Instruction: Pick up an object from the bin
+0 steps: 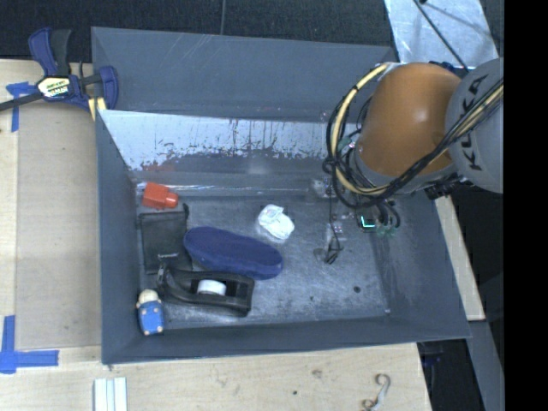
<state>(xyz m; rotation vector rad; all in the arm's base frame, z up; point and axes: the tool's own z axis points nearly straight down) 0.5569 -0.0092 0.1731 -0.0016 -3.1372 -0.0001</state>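
Resting on a pale wooden tabletop (51,229), with dark ground along the top of the frame, the grey metal bin (257,101) fills mid-frame. The arm's orange cover (407,118) hangs over its right side. The gripper (330,253) is low over bare bin floor right of centre; its opening cannot be told. Left half, by size: dark-blue oblong pouch (233,252), black tape dispenser (210,291), black box (161,236), white crumpled wad (276,222) nearest the gripper, orange piece (159,197), small blue figurine (151,312).

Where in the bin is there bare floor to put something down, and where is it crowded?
Bare: front right of the bin, from tape dispenser to right wall, by the gripper. Crowded: left half, round the blue pouch.
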